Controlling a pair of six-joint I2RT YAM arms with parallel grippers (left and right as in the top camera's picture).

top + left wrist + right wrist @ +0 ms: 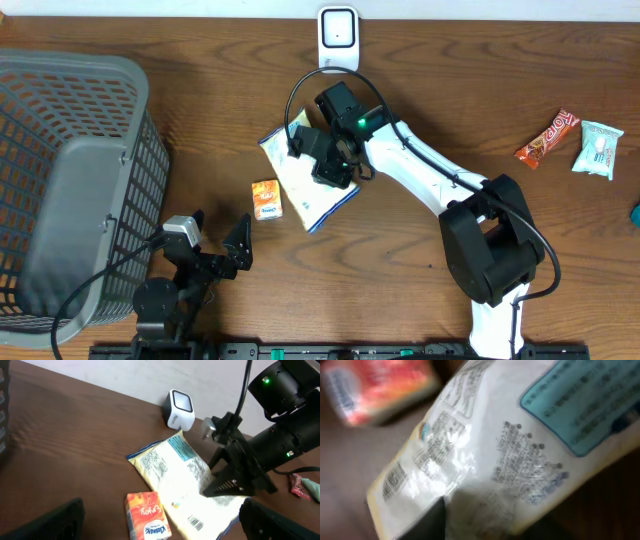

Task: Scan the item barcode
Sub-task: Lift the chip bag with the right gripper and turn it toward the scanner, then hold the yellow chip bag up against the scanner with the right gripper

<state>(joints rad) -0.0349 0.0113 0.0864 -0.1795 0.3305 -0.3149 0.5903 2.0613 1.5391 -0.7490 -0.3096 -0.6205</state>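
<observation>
A white pouch (300,178) with blue print lies flat on the table, below the white scanner (338,38). My right gripper (335,165) points down onto the pouch's upper right part. In the right wrist view the pouch (510,435) fills the frame, its barcode (394,480) at the left. One dark finger (422,520) shows, and a fold of the pouch bulges beside it; the jaws stand slightly apart. My left gripper (212,238) waits wide open near the front edge, holding nothing. From there I see the pouch (170,467), its barcode (196,522) facing up, and the scanner (179,409).
An orange tissue pack (266,199) lies just left of the pouch. A grey mesh basket (60,150) stands at the far left. An orange-red snack bar (547,138) and a teal packet (598,149) lie at the far right.
</observation>
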